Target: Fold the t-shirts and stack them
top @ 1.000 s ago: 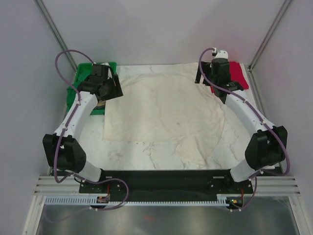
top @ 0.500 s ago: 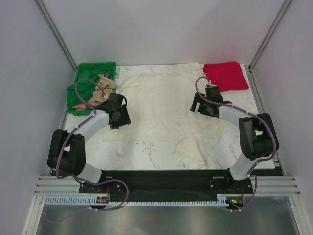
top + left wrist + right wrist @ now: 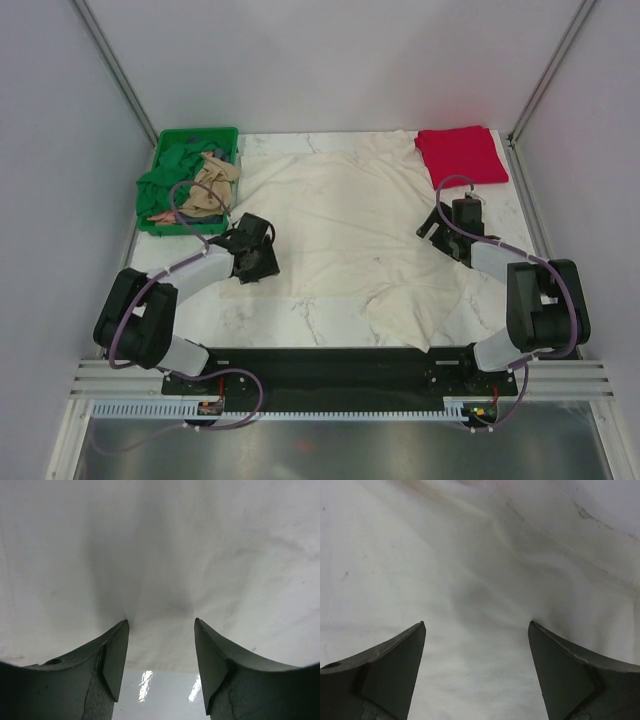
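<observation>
A large cream-white t-shirt [image 3: 345, 225] lies spread over the marble table. A folded bright red t-shirt [image 3: 461, 155] lies at the back right. Tan [image 3: 208, 187] and dark green [image 3: 175, 165] shirts sit crumpled in the crate. My left gripper [image 3: 262, 258] is open, low at the white shirt's near left edge; its wrist view shows the cloth [image 3: 160, 555] and its hem between the jaws. My right gripper [image 3: 443, 232] is open, low over the shirt's right side; its wrist view shows only cream cloth [image 3: 470, 580] between the open jaws.
A green plastic crate [image 3: 160, 150] stands at the back left corner. Bare marble [image 3: 300, 315] shows along the near edge. Grey walls with metal posts close in the table on three sides. The arm bases sit on a black rail at the near edge.
Both arms have drawn back from the far corners toward the near side and dropped low onto the white shirt. The crate's contents and the red shirt have come into view.
</observation>
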### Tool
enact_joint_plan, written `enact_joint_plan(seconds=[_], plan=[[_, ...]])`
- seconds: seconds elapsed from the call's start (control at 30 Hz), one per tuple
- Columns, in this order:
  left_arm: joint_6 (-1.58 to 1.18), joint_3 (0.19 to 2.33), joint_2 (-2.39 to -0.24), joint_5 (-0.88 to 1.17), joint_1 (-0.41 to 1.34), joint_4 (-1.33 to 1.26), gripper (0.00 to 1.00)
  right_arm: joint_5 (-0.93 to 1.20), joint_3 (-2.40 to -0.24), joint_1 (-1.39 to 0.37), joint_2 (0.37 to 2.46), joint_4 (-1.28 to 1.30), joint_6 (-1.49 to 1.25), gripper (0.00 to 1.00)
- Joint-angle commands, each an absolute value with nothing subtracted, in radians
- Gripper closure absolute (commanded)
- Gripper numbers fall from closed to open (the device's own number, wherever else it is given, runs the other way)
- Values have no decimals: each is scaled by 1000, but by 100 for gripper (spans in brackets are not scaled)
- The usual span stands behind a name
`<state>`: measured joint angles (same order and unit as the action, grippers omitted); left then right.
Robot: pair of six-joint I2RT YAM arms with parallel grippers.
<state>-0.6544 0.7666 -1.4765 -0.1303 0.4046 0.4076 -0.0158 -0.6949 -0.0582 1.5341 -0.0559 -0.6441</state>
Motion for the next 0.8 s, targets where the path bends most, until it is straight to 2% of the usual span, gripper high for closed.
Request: enact_joint_plan(seconds=[0.0, 0.07, 0.1, 0.2, 0.33, 0.5, 0.6, 0.77], plan=[[-730, 723, -1381, -150, 443, 417, 38, -19, -681, -54, 1502, 41, -611, 8], [-762, 692, -1278, -202, 448, 480, 40, 32, -728, -54, 1485, 69, -572, 11], [-787, 677, -1243, -292, 448, 501, 41, 49, -742, -57, 1474, 77, -559, 12], [-911, 606, -1102, -415, 433, 566, 39, 81, -775, -81, 1405, 104, -526, 11], [-992, 522, -974, -378, 341, 586, 37, 57, -821, -143, 1325, 175, -488, 10], [-1044, 373, -760, -269, 94, 586, 38, 97, -802, -152, 1241, 224, -486, 9], [-1081, 336, -733, -270, 64, 574, 38, 126, -773, -152, 1212, 221, -499, 8], [-1083, 348, -816, -256, 63, 509, 39, 156, -753, -152, 1195, 218, -495, 9]])
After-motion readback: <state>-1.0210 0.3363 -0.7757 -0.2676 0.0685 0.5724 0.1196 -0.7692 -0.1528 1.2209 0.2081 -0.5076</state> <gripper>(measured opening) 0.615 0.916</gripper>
